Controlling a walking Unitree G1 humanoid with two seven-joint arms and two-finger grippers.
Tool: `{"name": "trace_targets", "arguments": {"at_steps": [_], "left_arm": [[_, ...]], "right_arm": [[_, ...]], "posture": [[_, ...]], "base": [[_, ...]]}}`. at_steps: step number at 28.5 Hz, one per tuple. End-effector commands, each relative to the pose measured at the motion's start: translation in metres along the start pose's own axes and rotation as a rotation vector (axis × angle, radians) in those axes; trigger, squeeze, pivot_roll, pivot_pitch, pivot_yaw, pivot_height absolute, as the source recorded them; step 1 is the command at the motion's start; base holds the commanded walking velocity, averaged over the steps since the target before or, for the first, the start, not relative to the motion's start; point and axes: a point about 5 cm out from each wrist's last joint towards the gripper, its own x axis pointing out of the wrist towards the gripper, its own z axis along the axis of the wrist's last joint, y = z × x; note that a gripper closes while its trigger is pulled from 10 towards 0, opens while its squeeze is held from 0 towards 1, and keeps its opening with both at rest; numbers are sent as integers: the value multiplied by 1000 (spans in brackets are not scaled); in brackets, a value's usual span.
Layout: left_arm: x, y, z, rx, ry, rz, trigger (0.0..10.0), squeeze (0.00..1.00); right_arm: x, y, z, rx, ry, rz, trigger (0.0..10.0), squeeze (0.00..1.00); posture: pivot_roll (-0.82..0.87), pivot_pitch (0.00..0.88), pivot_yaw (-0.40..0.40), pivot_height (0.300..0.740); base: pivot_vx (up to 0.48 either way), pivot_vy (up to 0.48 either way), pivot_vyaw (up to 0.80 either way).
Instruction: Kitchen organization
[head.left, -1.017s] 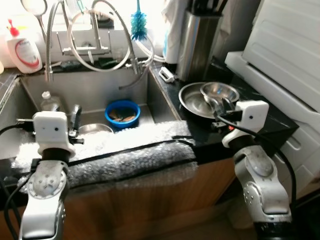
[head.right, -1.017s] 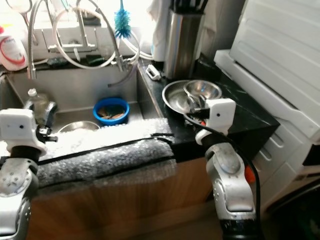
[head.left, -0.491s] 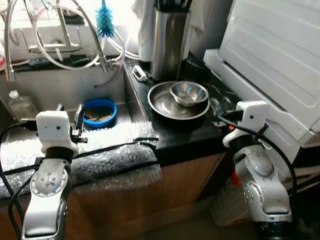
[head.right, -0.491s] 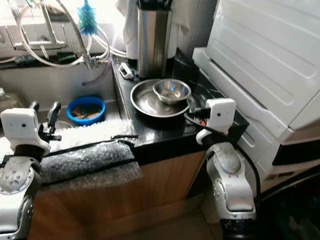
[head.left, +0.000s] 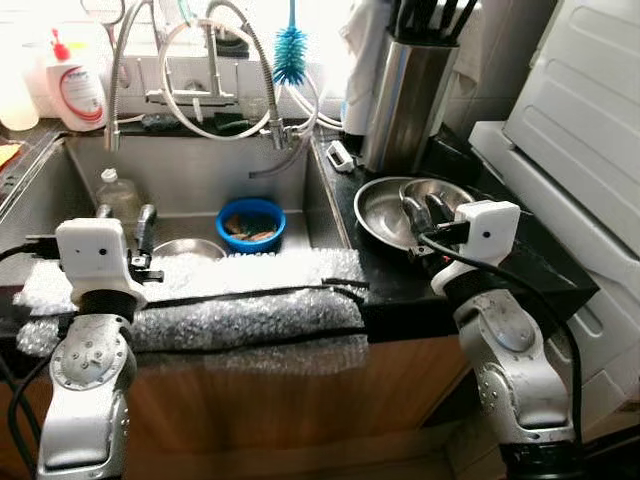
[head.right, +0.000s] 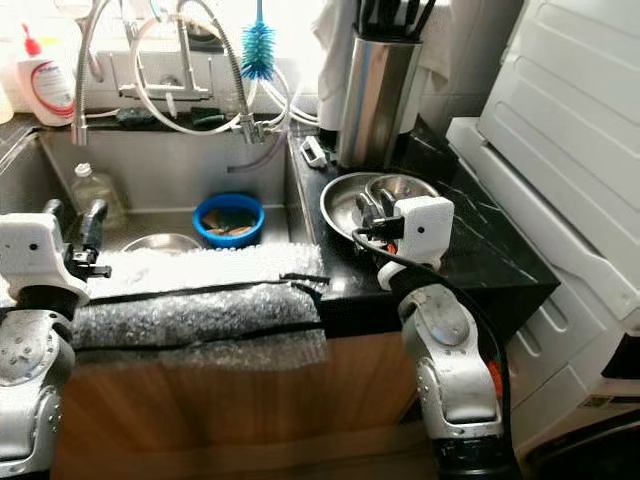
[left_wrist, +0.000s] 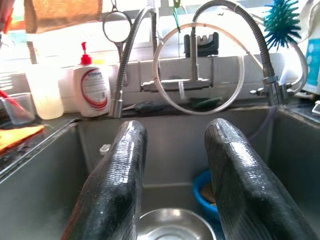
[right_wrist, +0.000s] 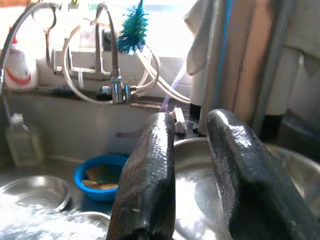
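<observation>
Black right claw (head.left: 426, 212) gapes empty over steel pan (head.left: 385, 208).

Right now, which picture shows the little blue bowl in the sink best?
The left eye view: the blue bowl sits whole on the sink floor, scraps inside. The right eye view shows it much the same. In both wrist views black fingers partly hide it.
</observation>
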Motion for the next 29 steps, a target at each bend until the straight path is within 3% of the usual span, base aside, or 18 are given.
{"name": "trace_targets", "arguments": {"at_steps": [1,7,22,25,26,29], "left_arm": [[1,3,-2,5,15,14,10000,0],[1,3,-2,3,10,16,10000,0],[3,2,1,-5,-1,18,10000,0],[3,2,1,-6,-1,18,10000,0],[3,2,1,-6,-1,18,10000,0],[4,2,1,-8,0,17,10000,0]], "right_arm": [[4,8,7,-12,-33,42,10000,0],[3,10,7,55,-40,31,10000,0],[5,7,10,47,-36,24,10000,0],[7,5,11,8,-5,11,10000,0],[11,2,14,-26,26,-4,10000,1000],[17,4,28,-96,29,32,10000,1000]], "posture": [[-46,0,-70,727],[-44,0,-70,727],[-47,0,-70,727],[-48,0,-68,727],[-51,0,-68,727],[-53,0,-66,727]], "base": [[285,0,800],[291,0,267],[58,0,0],[0,0,0],[0,0,0],[0,0,0]]}}
